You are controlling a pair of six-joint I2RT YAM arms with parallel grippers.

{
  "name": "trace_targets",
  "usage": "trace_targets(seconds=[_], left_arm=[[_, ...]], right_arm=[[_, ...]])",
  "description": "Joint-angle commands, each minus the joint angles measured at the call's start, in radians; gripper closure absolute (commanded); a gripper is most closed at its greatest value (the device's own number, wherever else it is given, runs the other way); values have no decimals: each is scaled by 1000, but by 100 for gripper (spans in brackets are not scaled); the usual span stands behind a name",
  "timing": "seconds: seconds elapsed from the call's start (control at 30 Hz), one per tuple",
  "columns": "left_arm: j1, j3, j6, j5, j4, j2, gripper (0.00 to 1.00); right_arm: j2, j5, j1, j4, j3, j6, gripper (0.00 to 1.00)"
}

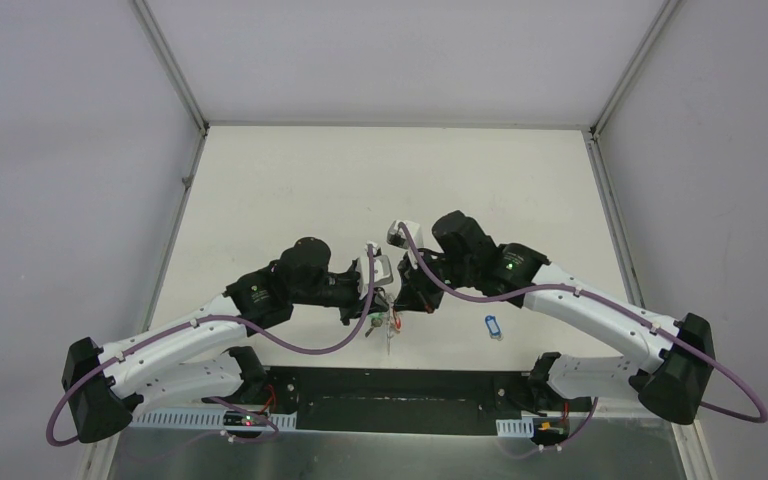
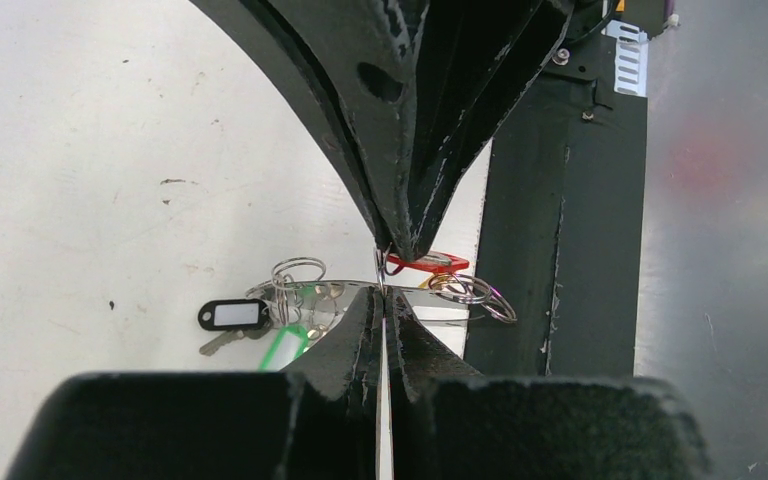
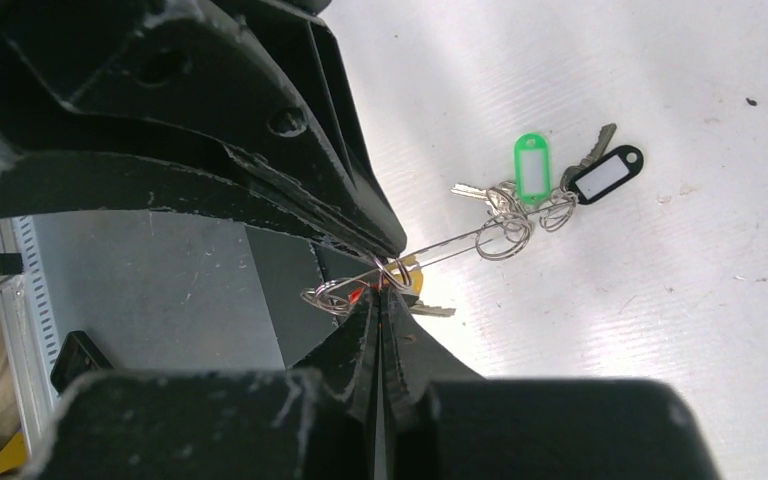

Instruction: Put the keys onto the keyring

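Showing two matte black, wedge-shaped grippers meeting tip to tip above the near middle of a scuffed white table [image 1: 310, 190]. Fingers of the left pincer [image 2: 381, 305] squeezed to a hairline gap on the keyring [image 3: 460, 240], a thin glossy wire hoop strung with small silver split rings [image 2: 472, 290]. Fingers of the right pincer [image 3: 380, 305] likewise pressed together, tips against the wire and a red tag [image 2: 425, 264]; cannot tell which is pinched. Further along the hoop, tiny silver keys [image 3: 468, 190] with a green tag [image 3: 531, 168] and a black tag [image 3: 608, 175], rounded plastic, hanging above the table. Visible only from above: a blue-tagged key [image 1: 493, 326] lying apart, to the right.
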Motion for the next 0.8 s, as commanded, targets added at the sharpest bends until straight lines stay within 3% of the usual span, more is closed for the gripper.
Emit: trace_targets(seconds=[0.0, 0.77], left_arm=[[-20, 13, -11, 11, 55, -13, 100], [-24, 1, -8, 0, 55, -58, 100]], right_arm=[[-1, 97, 5, 9, 50, 21, 100], [-6, 124, 2, 18, 11, 57, 100]])
